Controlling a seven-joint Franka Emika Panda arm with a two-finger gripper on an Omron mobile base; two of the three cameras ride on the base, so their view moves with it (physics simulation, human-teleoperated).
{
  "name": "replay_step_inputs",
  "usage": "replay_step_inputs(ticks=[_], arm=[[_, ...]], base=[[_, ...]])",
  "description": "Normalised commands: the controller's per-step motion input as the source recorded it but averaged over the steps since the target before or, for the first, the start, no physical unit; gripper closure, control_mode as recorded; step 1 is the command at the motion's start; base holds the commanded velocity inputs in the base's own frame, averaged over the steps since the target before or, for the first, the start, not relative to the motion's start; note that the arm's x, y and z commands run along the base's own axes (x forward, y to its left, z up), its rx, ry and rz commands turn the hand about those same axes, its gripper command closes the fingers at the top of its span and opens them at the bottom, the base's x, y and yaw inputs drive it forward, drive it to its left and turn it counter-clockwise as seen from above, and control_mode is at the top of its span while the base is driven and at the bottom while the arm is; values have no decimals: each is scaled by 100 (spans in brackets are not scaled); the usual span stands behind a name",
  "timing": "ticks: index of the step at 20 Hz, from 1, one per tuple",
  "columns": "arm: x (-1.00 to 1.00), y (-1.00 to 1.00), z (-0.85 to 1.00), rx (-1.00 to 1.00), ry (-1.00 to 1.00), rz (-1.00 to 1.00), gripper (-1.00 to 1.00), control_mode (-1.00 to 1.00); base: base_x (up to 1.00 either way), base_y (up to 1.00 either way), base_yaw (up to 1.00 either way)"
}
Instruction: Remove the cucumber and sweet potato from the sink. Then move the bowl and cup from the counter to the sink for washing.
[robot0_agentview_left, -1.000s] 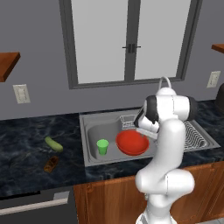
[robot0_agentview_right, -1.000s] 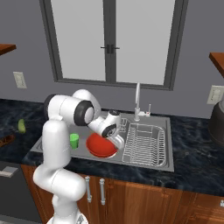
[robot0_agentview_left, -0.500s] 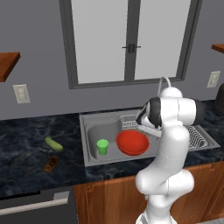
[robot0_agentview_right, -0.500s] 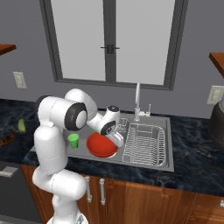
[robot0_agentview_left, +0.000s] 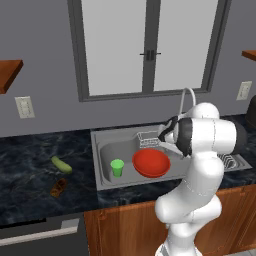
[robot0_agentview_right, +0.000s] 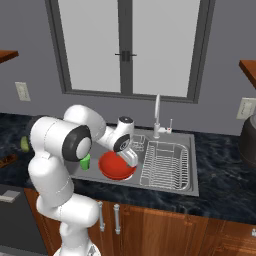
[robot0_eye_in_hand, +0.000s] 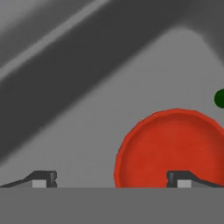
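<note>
Now the job looks all but finished to me. The cucumber (robot0_agentview_left: 61, 164) lies out on the dark tabletop (robot0_agentview_left: 30, 170) to the left of the sink (robot0_agentview_left: 102, 172), and the sweet potato (robot0_agentview_left: 58, 187) lies just in front of it, nearer the tabletop's front edge; the two are near each other but not touching. Both are out of the basin.

The cup (robot0_agentview_left: 117, 167) stands upright on the basin floor toward the sink's left wall, and the bowl (robot0_agentview_left: 151, 163) sits just beside it toward the middle, right way up. From the right base camera the bowl (robot0_agentview_right: 116, 166) lies between my forearm and the wire dish rack (robot0_agentview_right: 165, 167), with a sliver of the cup (robot0_agentview_right: 86, 161) behind my elbow.

My tool (robot0_eye_in_hand: 111, 178) hangs above the basin with its tips spread as wide as they go and nothing between them. Through the hand camera the bowl (robot0_eye_in_hand: 170, 146) lies under my right-hand tip, clear of it, with bare grey basin floor under the other tip.

So I judge the step in hand to be the release of the bowl, the last of the four moves. What comes next calls only for lifting straight up and away, keeping clear of the faucet (robot0_agentview_right: 157, 112) and the bowl's rim so I knock nothing over.
</note>
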Motion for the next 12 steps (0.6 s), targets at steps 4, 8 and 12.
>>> replay_step_inputs(ticks=[4, 8, 12], arm=[[-25, 8, 38, 0, 6, -14, -100, -100], [-25, 3, 40, -2, 3, -17, -100, -100], [-26, 7, 38, -2, 2, -22, -100, -100]], base=[[0, 0, 0], [0, 0, 0], [0, 0, 0]])
